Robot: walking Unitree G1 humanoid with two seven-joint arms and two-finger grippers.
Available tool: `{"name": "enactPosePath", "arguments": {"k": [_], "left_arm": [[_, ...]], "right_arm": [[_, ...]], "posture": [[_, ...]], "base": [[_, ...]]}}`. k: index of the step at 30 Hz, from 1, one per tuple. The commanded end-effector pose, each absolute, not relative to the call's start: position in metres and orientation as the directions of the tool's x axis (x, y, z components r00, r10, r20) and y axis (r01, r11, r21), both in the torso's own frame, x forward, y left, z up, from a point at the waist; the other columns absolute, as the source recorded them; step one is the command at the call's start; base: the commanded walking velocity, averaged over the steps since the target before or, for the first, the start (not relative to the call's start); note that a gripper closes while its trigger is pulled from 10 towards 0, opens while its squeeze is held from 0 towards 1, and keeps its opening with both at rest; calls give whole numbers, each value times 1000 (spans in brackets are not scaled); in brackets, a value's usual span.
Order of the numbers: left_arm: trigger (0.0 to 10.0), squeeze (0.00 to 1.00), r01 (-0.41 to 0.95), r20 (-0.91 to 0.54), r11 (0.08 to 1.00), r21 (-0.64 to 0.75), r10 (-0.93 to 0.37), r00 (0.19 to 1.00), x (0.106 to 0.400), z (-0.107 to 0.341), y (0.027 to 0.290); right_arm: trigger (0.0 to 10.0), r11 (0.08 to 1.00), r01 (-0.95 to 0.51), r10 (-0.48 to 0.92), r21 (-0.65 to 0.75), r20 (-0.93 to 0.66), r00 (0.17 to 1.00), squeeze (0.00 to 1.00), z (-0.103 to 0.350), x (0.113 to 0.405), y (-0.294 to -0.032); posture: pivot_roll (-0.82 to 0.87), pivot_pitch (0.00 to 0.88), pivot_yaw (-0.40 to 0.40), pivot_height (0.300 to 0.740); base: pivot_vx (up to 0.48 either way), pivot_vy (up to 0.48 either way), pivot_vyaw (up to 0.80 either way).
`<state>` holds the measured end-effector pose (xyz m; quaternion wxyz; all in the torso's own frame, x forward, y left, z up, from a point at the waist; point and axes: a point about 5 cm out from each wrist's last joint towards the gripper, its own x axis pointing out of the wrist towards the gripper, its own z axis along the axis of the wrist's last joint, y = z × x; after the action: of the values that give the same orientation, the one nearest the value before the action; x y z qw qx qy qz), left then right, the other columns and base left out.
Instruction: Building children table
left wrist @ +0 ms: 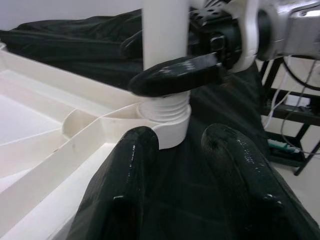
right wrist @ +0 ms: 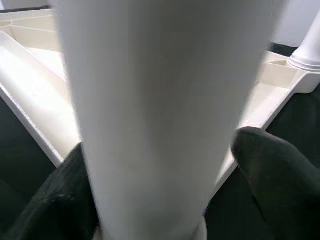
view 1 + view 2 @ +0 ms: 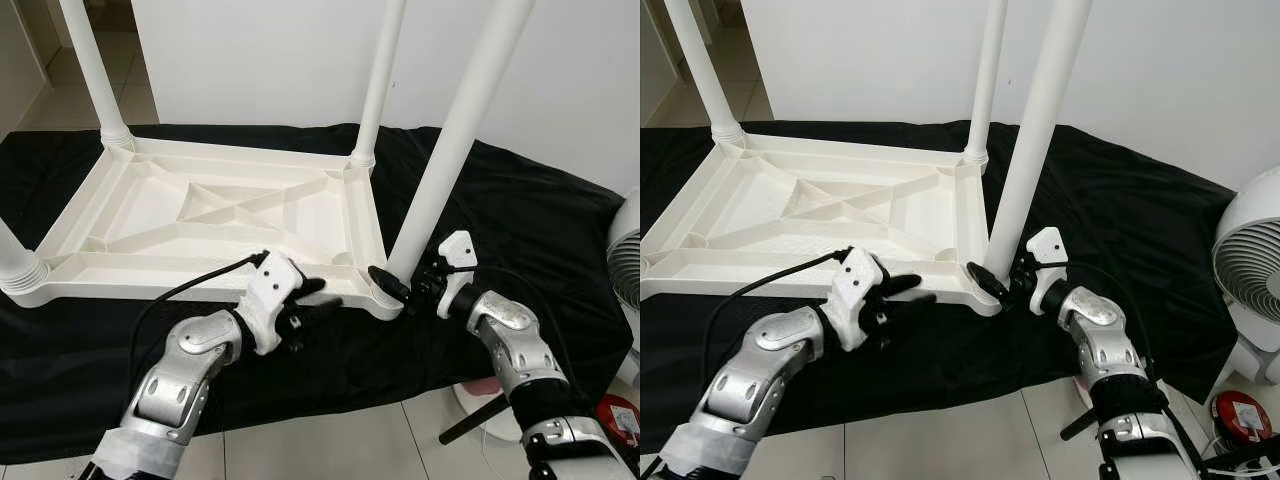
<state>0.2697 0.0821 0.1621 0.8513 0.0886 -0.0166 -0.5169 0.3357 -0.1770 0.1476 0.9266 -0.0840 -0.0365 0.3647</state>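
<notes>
Right gripper (image 3: 398, 282) hugs my white leg (image 3: 450, 150) low down; left gripper (image 3: 318, 296) spreads wide by the tabletop (image 3: 150, 215).

Two silver metal arms are showing rounded, jointed segments that are catching the light. The left claw (image 3: 318, 296) and right claw (image 3: 392, 284) are each wearing a white plastic housing at the wrist, with long, glossy black fingers (image 1: 125, 190) running out from it. A black cable (image 3: 190, 288) is looping back along the left arm from its housing.
</notes>
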Motion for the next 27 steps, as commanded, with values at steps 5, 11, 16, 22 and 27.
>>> {"name": "enactPosePath", "arguments": {"k": [5, 11, 16, 22, 27], "left_arm": [[10000, 0, 885, -76, 432, 175, -890, 450, 269, 161, 78], [10000, 0, 885, -70, 431, 176, -891, 448, 271, 162, 75], [10000, 0, 893, -68, 417, 169, -899, 432, 270, 162, 72], [10000, 0, 898, -62, 411, 156, -904, 424, 269, 162, 69], [10000, 0, 899, -58, 411, 150, -904, 423, 268, 160, 67]], "right_arm": [[0, 727, -663, 675, -179, 6, 738, 0, 148, 339, -180], [0, 725, -669, 679, -163, 2, 734, 0, 145, 338, -178], [9373, 750, -643, 650, -159, -7, 760, 0, 140, 337, -180], [10000, 816, -566, 571, -117, 10, 821, 0, 140, 337, -176], [10000, 864, -493, 498, -101, 30, 867, 0, 141, 336, -168]], "posture": [[62, 20, -74, 740], [55, 20, -63, 740], [45, 27, -61, 740], [36, 32, -63, 740], [24, 39, -65, 740]], "base": [[0, 0, 0], [0, 0, 0], [0, 0, 0], [0, 0, 0], [0, 0, 0]]}}
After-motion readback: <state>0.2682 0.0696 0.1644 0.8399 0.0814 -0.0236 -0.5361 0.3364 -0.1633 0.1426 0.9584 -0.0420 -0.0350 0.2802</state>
